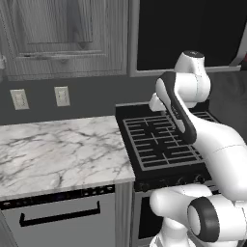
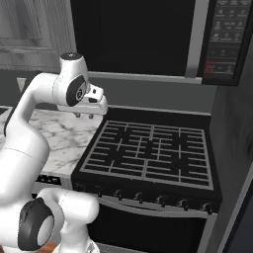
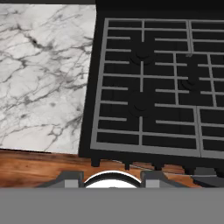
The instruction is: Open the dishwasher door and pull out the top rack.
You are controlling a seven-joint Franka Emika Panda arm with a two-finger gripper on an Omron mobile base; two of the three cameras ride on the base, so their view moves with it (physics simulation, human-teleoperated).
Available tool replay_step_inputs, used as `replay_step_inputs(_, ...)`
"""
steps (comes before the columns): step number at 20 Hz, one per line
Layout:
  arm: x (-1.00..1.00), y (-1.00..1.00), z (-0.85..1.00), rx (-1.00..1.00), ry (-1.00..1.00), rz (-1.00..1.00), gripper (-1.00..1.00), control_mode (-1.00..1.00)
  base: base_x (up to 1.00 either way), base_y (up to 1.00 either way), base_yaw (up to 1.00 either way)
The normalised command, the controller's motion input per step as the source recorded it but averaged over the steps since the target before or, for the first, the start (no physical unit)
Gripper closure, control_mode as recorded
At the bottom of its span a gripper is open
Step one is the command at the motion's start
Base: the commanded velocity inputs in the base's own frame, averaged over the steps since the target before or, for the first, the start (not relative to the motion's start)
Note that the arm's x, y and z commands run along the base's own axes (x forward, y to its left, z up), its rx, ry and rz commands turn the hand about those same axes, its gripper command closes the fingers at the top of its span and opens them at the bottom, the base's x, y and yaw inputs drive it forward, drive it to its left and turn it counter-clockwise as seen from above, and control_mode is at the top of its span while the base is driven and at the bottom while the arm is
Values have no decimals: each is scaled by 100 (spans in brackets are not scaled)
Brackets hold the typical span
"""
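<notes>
The dishwasher door is a plain grey panel at the lower left of the left base view. It stands shut, with its black bar handle and black control strip under the counter edge. The top rack is hidden behind the shut door. My gripper hangs high over the seam between counter and stove, pointing down, well above and to the right of the door. In the hand view its fingertips stand wide apart, open, with nothing between them.
A white marble counter lies above the dishwasher. To its right are a black stove with grates and a row of knobs. Grey wood-grain cabinets and a microwave hang overhead. Wall outlets sit behind the counter.
</notes>
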Motion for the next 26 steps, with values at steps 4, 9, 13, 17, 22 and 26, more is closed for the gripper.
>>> replay_step_inputs(4, 0, 0, 0, 0, 0, 0, -100, 100, 0, 0, 0)
replay_step_inputs(9, 0, 0, 0, 0, 0, 0, -100, 100, 0, 0, 0)
replay_step_inputs(13, 0, 0, 0, 0, 0, 0, -100, 100, 0, -2, 0)
replay_step_inputs(17, 0, 0, 0, 0, 0, 0, -100, 100, -23, -21, 20)
replay_step_inputs(22, 0, 0, 0, 0, 0, 0, -100, 100, -48, -12, 41)
replay_step_inputs(26, 0, 0, 0, 0, 0, 0, -100, 100, -36, -4, 50)
